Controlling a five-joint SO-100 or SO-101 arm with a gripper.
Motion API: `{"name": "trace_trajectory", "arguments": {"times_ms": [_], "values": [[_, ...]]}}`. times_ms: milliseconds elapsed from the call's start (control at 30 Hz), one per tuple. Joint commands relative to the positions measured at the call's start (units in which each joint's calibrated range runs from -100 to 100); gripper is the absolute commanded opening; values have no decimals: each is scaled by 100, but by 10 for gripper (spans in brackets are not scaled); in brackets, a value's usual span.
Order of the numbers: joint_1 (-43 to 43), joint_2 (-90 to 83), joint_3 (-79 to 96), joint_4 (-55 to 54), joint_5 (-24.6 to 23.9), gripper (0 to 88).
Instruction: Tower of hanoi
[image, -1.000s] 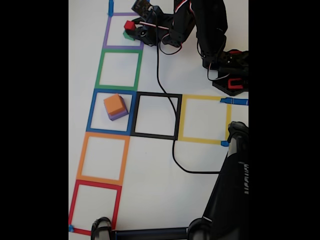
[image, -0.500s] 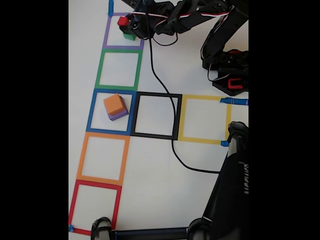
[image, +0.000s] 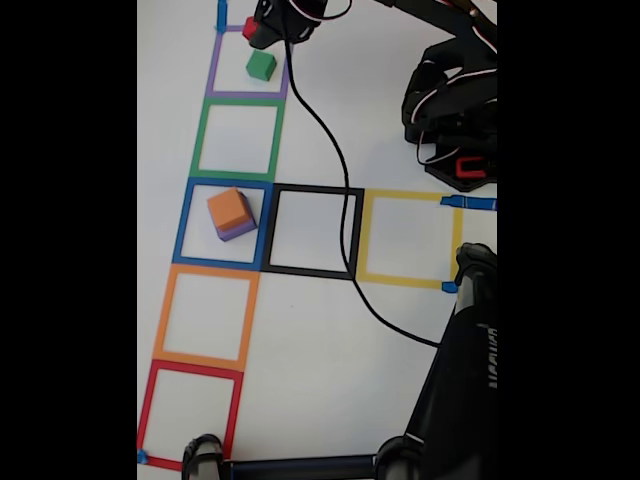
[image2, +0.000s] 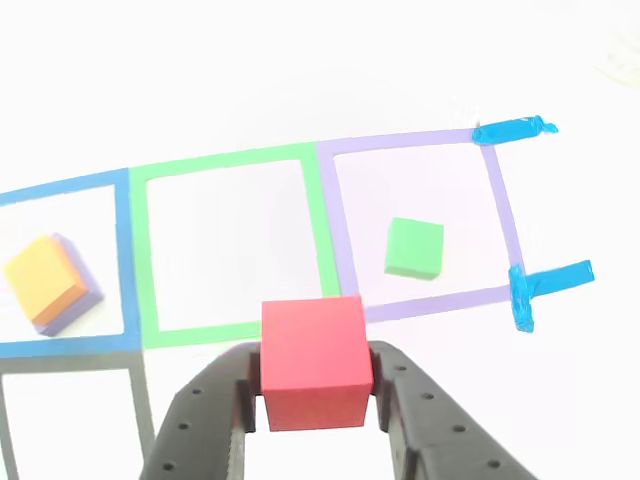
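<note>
The gripper (image2: 315, 405) pinches the red cube (image2: 314, 362) between both fingers, lifted above the table. The green cube (image2: 414, 248) lies flat inside the purple tape square (image2: 500, 210). The orange cube (image: 229, 209) sits atop the purple cube (image: 238, 231) in the blue square (image: 183, 222). The writing "NEEWER" is readable on the black tripod leg.

We see the white table (image: 310, 380) from a fixed view set high above, looking almost straight down from some way off, taking in the whole chain of taped squares and the arm's base (image: 458, 130) at far right. The other view sits close behind the gripper (image2: 315, 400), tilted down at the table (image2: 250, 80). Both views share the purple square outline (image: 247, 62) (image2: 415, 225), the green one (image: 238, 140) (image2: 230, 245) and the blue one (image: 224, 224) (image2: 70, 265).
</note>
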Motion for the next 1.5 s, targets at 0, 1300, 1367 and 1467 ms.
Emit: {"name": "trace_trajectory", "arguments": {"times_ms": [0,1300,1367,1467], "values": [[-642,377,-2695,1717,0,35],[-1399,1693,7032,-10178,0,38],[-1409,2266,7132,-10874,0,38],[-1361,3251,7068,-11821,0,39]]}}
